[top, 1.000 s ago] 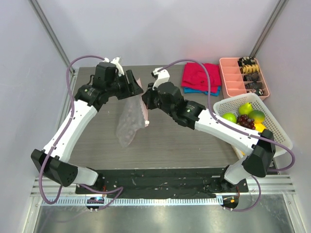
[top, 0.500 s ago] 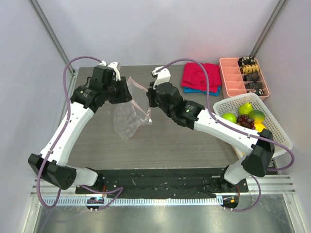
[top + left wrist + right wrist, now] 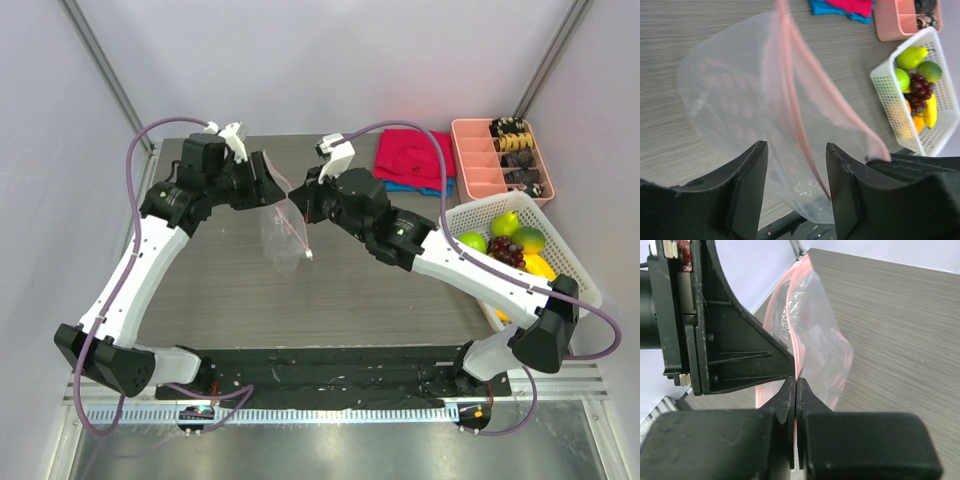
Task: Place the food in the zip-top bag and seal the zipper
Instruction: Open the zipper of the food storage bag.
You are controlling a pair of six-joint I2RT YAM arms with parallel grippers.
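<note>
The zip-top bag [image 3: 725,100] is blurred, its zipper [image 3: 794,100] seemingly cut off above.

Left arm [image 3: 140,265]: white moulded link shells, black joint housings, black base block [image 3: 100,352]. Right arm [image 3: 470,268]: identical finish. One dull purple cable [image 3: 135,175] runs along each arm from base to wrist. A small white camera mount [image 3: 233,135] caps each wrist. Left gripper [image 3: 796,150]: matte black, with thick wedge-shaped fingers [image 3: 747,185] and flat inner faces. Its side plate shows a raised triangular rib and fine scratches. Right gripper [image 3: 795,385]: matte black, blocky body, fingers tapering to thin tips.
</note>
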